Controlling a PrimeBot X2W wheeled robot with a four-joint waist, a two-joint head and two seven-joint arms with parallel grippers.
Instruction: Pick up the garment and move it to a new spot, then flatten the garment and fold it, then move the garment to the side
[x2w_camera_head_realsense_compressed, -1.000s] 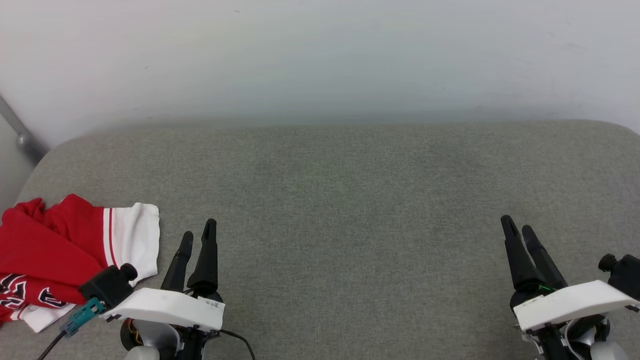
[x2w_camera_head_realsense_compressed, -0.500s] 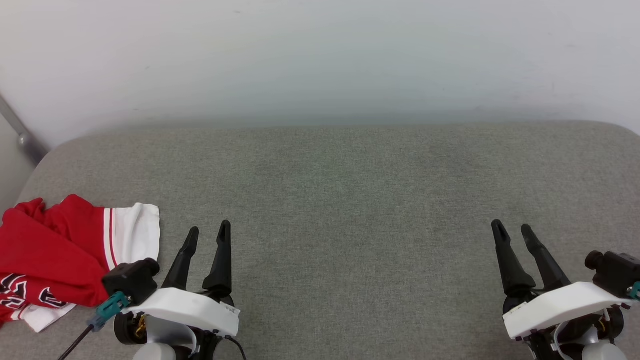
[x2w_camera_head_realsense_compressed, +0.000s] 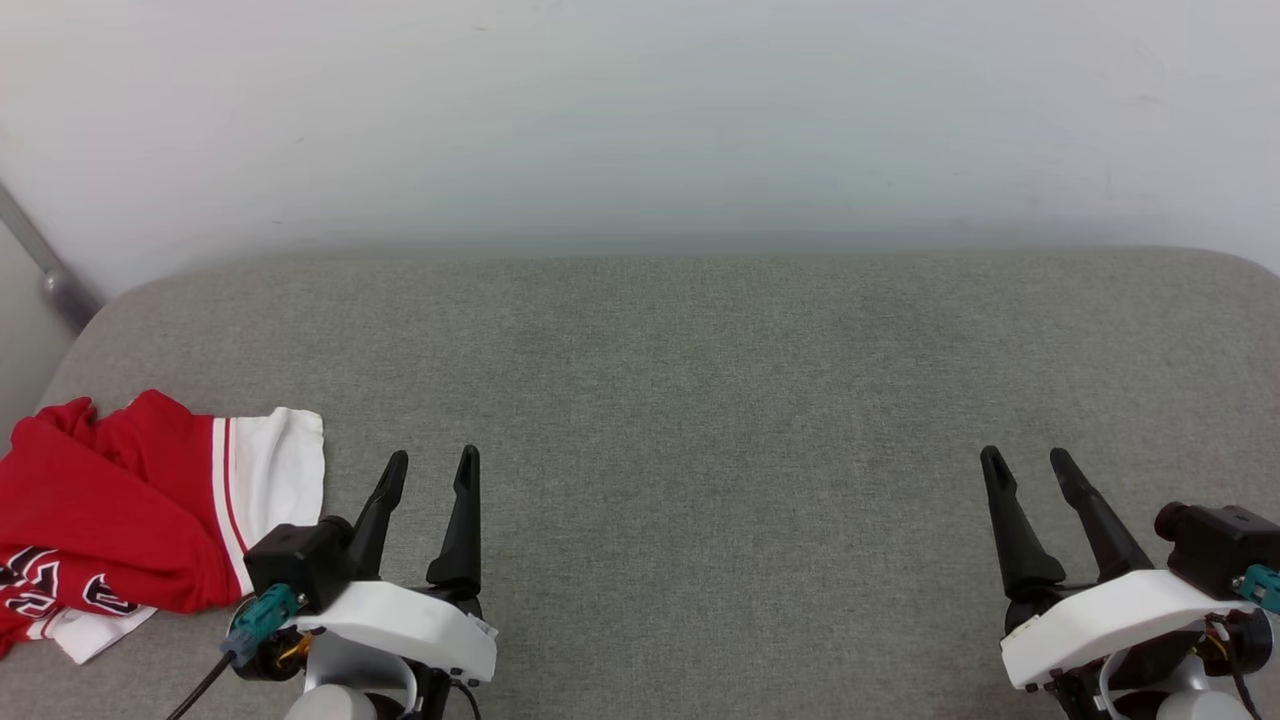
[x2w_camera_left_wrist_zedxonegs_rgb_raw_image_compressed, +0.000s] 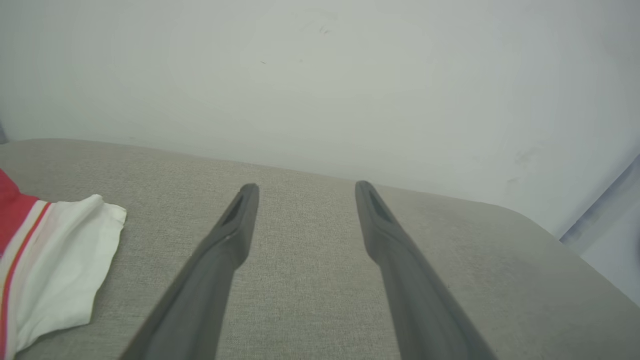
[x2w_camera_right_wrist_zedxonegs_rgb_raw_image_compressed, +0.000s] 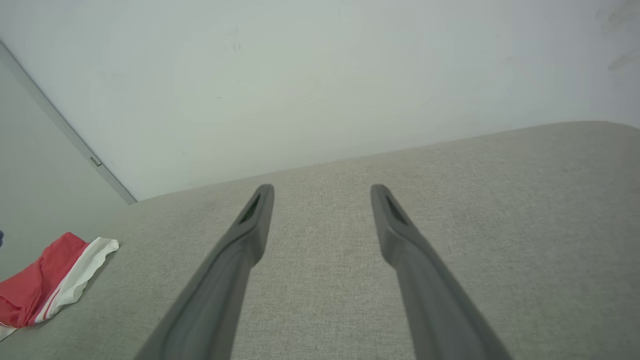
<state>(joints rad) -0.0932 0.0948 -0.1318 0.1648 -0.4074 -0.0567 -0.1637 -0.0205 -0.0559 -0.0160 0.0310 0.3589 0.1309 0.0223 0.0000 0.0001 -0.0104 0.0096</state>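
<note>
Both sets of jaws are spread wide and there's nothing between them. The left gripper (x2w_camera_head_realsense_compressed: 433, 455) sits over the near-left part of the cushion (x2w_camera_head_realsense_compressed: 700, 380) and the right gripper (x2w_camera_head_realsense_compressed: 1025, 455) over the near-right, all fingers pointing at the far edge. Neither one touches cloth.

The shirt (x2w_camera_head_realsense_compressed: 110, 500) is bunched up at the near-left corner, just left of the left gripper. Its white sleeve with the striped trim faces the fingers, the black lettering is on the near side, and part of it runs off the head view's left side.

For room, a wide stretch of grey fabric runs between the grippers and up to the far edge, which rounds off at both corners. The wall (x2w_camera_head_realsense_compressed: 640, 120) stands right behind that edge, with a grey bar (x2w_camera_head_realsense_compressed: 40, 265) slanting down it past the far-left corner. A cable (x2w_camera_head_realsense_compressed: 195, 692) with a teal plug (x2w_camera_head_realsense_compressed: 258, 618) hangs off the left wrist, just beside the sleeve.
</note>
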